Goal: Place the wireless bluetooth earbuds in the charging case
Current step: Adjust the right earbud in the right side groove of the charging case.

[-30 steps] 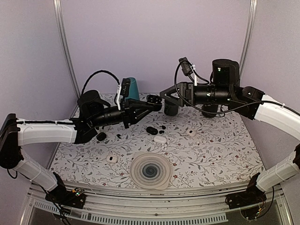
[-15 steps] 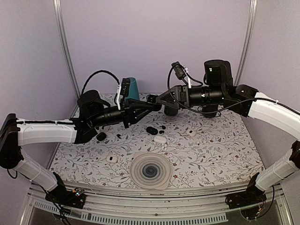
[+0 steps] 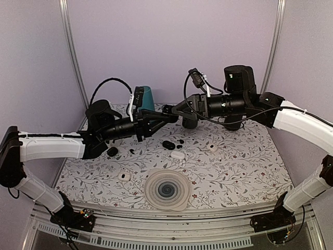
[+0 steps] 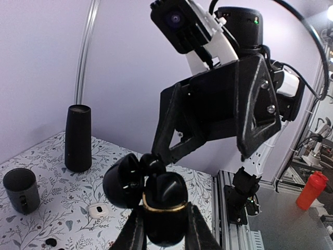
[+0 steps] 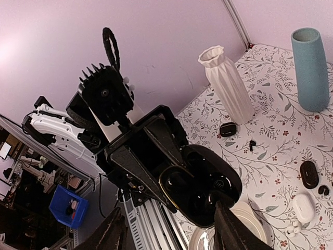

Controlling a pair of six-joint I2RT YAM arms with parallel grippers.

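- Wireless bluetooth earbuds [image 5: 251,144], tiny bean-shaped pieces of glossy black or white plastic, lie loose on the floral-patterned tabletop [image 3: 234,166], several of them near a white pebble-shaped case [image 3: 177,154]. Whether one already sits in the raised case, I cannot tell.
- They look almost weightless, hard and slick, so a firm pinch would likely squirt one out sideways. A light hold across the broader body, pads square on, seems the safest.
- Each is so small that a drop onto the busy pattern would make it hard to find again.
- The black egg-shaped charging case [image 4: 165,200] with its gold rim is up in the air, lid hinged open, clamped round its lower half by the left gripper [image 4: 164,221].
- Smooth and rounded, that case could twist in the grip if pressed off-centre.
- The right gripper [image 4: 154,156] hovers at the case's open mouth with its jaws apart, and nothing shows plainly between them.
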